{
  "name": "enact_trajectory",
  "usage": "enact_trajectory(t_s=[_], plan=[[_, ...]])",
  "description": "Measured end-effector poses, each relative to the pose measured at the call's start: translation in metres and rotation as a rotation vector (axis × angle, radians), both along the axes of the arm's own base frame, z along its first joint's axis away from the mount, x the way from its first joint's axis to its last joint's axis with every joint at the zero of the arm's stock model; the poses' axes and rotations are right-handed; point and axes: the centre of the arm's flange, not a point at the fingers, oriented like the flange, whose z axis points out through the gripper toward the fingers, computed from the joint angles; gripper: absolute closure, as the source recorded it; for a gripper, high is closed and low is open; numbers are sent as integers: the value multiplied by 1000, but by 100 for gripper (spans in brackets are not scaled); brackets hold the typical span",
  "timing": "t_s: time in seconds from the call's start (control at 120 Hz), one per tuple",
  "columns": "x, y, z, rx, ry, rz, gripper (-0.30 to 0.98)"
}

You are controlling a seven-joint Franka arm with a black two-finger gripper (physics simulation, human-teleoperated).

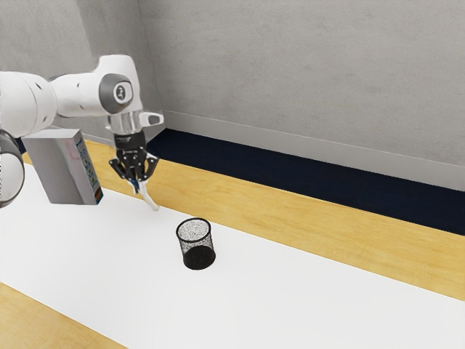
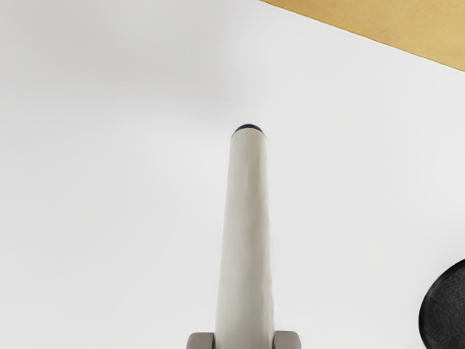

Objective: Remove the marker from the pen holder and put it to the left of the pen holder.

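In the exterior view my gripper (image 1: pixel 136 183) is shut on the white marker (image 1: pixel 150 199), which slants down from the fingers toward the white surface; whether its lower end touches that surface I cannot tell. The black mesh pen holder (image 1: pixel 197 244) stands upright, apart from the marker, just left of the exterior view's centre. In the wrist view the marker (image 2: pixel 247 233) extends out from between the two fingertips of the gripper (image 2: pixel 244 341), with a dark blue end. A dark part of the pen holder (image 2: pixel 447 309) appears there too.
A grey box-shaped object (image 1: pixel 64 167) stands near the arm at the exterior view's left. The white surface (image 1: pixel 305 298) lies on a wooden table (image 1: pixel 240 216), whose wood shows along both sides of it. A concrete wall (image 1: pixel 312 73) rises beyond.
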Motion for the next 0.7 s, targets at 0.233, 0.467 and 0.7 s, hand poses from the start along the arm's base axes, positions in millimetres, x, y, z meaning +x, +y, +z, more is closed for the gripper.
enact_trajectory(t_s=[0.233, 0.467, 0.7], plan=[[-2, -1, -28, -33, 19, -32, 72], [-8, -2, -41, -58, 33, -52, 71], [-12, 1, -46, -88, 30, -48, 67]])
